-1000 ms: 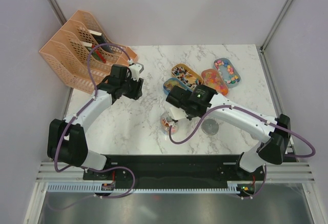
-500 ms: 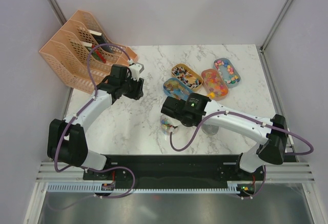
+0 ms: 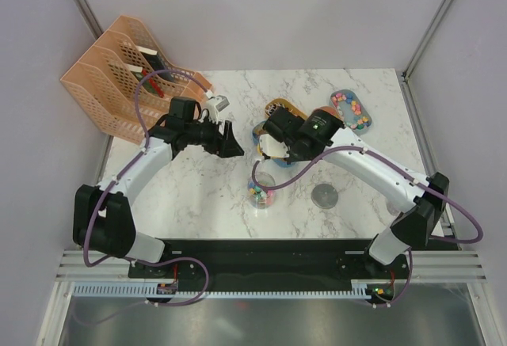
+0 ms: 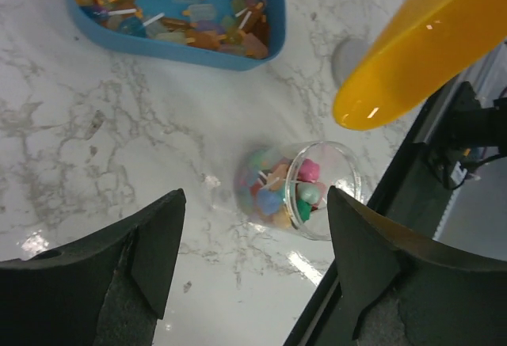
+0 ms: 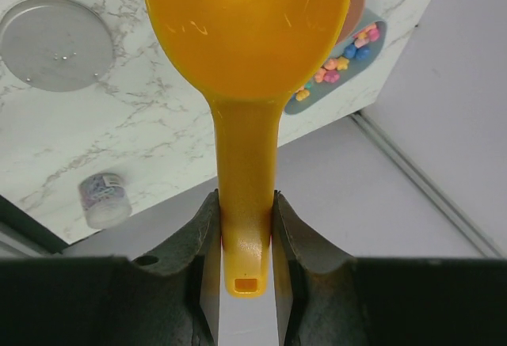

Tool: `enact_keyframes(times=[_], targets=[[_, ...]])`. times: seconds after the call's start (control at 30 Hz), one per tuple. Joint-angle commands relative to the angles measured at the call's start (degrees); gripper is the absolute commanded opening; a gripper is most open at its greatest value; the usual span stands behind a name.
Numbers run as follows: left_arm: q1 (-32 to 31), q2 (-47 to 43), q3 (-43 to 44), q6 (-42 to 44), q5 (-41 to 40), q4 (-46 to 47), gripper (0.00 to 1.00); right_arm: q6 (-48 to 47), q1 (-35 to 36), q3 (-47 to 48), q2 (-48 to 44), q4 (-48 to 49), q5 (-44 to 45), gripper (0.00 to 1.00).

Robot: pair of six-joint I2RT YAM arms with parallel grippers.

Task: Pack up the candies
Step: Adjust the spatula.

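- Candies (image 4: 287,192), pink, green, blue and orange, lie heaped in a clear open jar (image 3: 261,192) that stands near the near edge of the marble table (image 3: 190,195), about midway along it.
- A grey round lid (image 3: 324,196) lies flat to the right of the jar, apart from it.
- My left gripper (image 3: 232,142) hangs over the middle of the table with its jaws spread wide and nothing between them; from its wrist camera the jar sits just beyond the gap.
- My right gripper (image 5: 244,219) is clamped on the handle of the yellow-orange scoop (image 5: 245,45), whose bowl hovers above the table, clear of the jar.
- Further back, a blue oval tray (image 4: 214,61) holds more wrapped sweets.
- Beyond it, an orange tray (image 3: 273,104) of dark-wrapped sweets is partly hidden under my right arm.
- A teal tray (image 3: 366,127) of pink and blue sweets sits toward the far right corner.
- Peach file racks (image 3: 103,73) stand at the far left corner.
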Motion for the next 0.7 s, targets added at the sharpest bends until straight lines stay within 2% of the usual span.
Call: enact_keyframes(times=[0.0, 0.17, 0.4, 0.67], targets=[[0.01, 1.06, 3.27, -5.00, 12.05, 2.13, 0.78, 5.20, -0.53, -0.36, 0.32, -1.62, -6.00, 0.00], [0.01, 4.57, 5.47, -7.02, 16.28, 2.66, 0.75, 7.49, -1.50, 2.27, 2.52, -0.90, -8.37, 0.00], [-0.16, 10.19, 8.37, -8.43, 16.98, 3.10, 0.75, 7.75, -1.50, 8.07, 3.92, -0.46, -9.51, 0.00], [-1.22, 15.56, 11.80, -8.35, 16.19, 2.93, 0.73, 9.16, -1.50, 15.89, 1.38, 0.15, -14.87, 0.00]])
